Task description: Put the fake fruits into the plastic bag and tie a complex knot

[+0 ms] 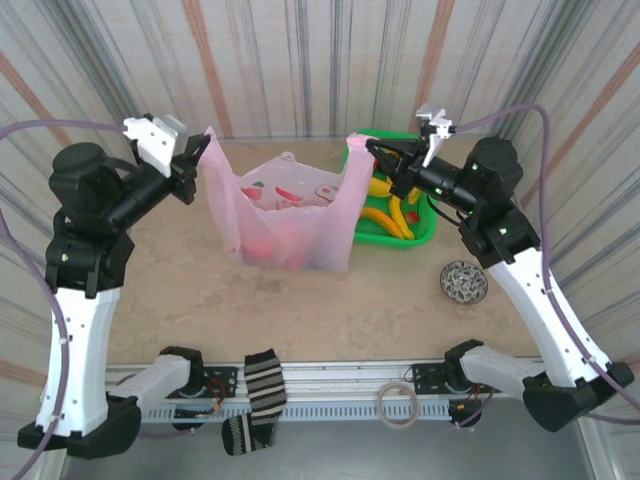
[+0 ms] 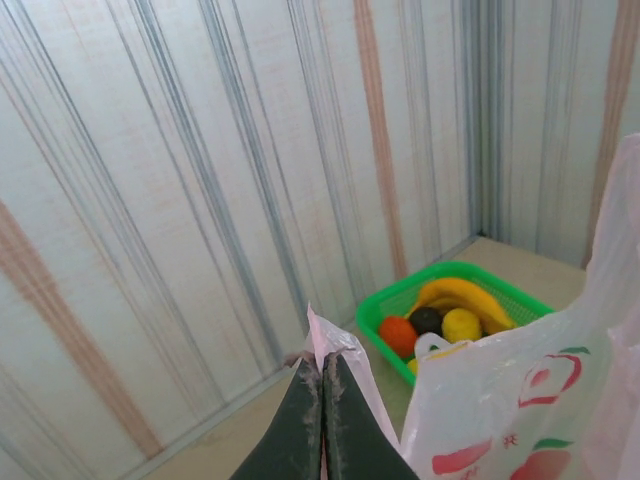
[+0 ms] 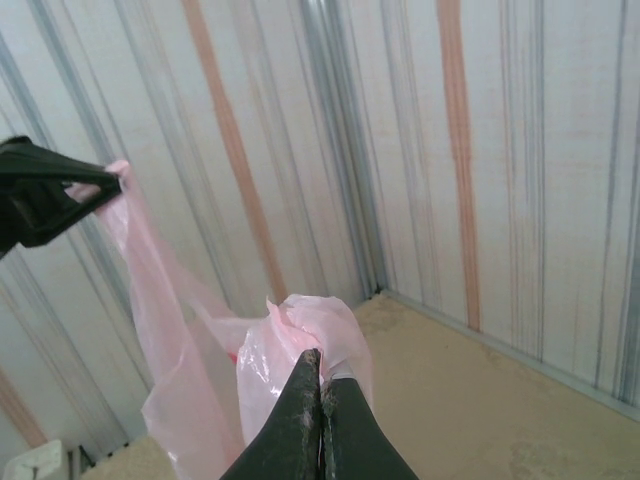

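From above, the plastic bag (image 1: 290, 225) stands mid-bench (image 1: 350, 310). Its mouth is stretched between the left pincer (image 1: 198, 160) and the right pincer (image 1: 368, 150), each pinching a strap handle. Fake fruits (image 1: 385, 215) lie in the green basket (image 1: 425, 238) just beside it, and red shapes show through the pink film. The left wrist view shows its fingers pressed together on a pink strap. The right wrist view shows its fingers clamped on the other, bunched strap.
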Robot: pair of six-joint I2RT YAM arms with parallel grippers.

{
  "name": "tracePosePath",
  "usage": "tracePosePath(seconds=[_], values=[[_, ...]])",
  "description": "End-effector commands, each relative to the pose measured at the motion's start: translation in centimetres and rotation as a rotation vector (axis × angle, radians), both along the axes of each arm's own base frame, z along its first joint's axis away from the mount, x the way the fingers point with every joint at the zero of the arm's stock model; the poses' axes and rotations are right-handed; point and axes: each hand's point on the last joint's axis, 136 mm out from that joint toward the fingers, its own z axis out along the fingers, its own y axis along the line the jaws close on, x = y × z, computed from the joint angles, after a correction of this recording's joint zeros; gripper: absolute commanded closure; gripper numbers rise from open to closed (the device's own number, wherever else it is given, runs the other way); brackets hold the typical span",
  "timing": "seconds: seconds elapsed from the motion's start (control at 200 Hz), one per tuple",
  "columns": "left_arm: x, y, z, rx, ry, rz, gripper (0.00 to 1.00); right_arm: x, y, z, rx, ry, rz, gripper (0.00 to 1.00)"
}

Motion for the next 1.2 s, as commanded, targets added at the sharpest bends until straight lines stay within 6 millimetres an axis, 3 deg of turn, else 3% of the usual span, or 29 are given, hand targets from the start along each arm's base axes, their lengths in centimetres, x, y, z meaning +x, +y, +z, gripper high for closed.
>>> tracePosePath(seconds=[0.0,0.11,0.125,0.296,0.506,0.636,0.786,0.847,1.012,1.122,1.197], values=[[-2.5,-1.7,2.8,-0.11,-0.022,-0.196,1.0,-0.8,-3.2,2.9,0.105,0.021,-0.108,1.0],[-3.6,-3.0,2.1,-0.125,-0.002,-0.308,1.0,-0.1,-5.2,2.1,0.145,0.103,-0.174,1.0],[-3.8,-3.2,1.9,-0.127,0.002,-0.328,1.0,-0.9,-5.7,2.6,0.156,0.092,-0.177,1.0],[-4.4,-5.1,-1.9,-0.167,0.099,-0.487,1.0,-1.3,-6.0,-0.2,0.144,0.167,-0.167,1.0],[-2.4,-7.8,-7.5,-0.154,0.262,-0.625,1.0,0.6,-5.9,-6.8,0.006,0.292,-0.18,1.0],[-0.4,-8.2,-9.1,-0.119,0.307,-0.64,1.0,2.1,-7.1,-9.7,-0.041,0.36,-0.224,1.0],[-0.1,-8.6,-7.3,-0.109,0.285,-0.694,1.0,2.5,-7.9,-8.9,-0.051,0.327,-0.233,1.0],[-0.1,-8.7,-6.8,-0.102,0.269,-0.709,1.0,2.3,-8.2,-8.1,-0.052,0.303,-0.23,0.95],[0.5,-8.9,-7.0,-0.096,0.298,-0.714,1.0,2.8,-9.6,-7.5,-0.064,0.31,-0.237,0.68],[0.6,-9.0,-6.9,-0.1,0.304,-0.726,1.0,2.0,-10.8,-6.2,-0.086,0.269,-0.266,0.56],[0.6,-9.0,-6.8,-0.097,0.296,-0.729,1.0,-0.5,-10.7,-3.9,-0.106,0.168,-0.253,0.49]])
